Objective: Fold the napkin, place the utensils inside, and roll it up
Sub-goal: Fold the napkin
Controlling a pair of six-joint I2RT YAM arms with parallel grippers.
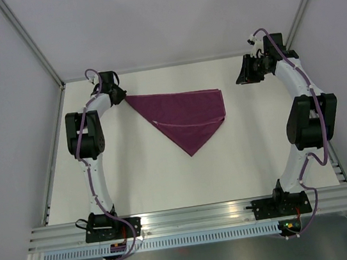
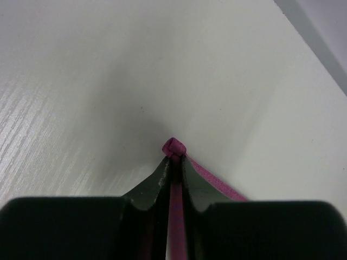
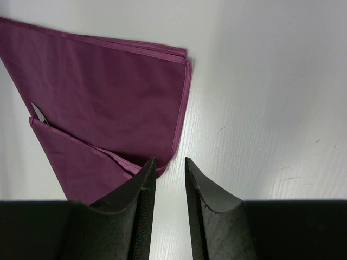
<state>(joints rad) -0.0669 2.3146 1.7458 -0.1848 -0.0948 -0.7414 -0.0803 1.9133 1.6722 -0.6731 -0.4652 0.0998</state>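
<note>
Left tool (image 2: pixel 174 161) is nearly closed, pinching one corner of the napkin (image 1: pixel 184 115); a cloth nub pokes out just past its tips. Napkin lies flat on the surface (image 1: pixel 255 157), folded into a four-sided shape. Its long edge runs from the left tool toward the right tool (image 3: pixel 169 162), with the point aimed back at the arm bases. Right tool is parted and holds nothing; a rounded napkin corner sits well below it, off to the left. Cloth is magenta with a slight sheen and layered hems. A silver knife (image 3: pixel 38 112) tip peeks from a fold.
</note>
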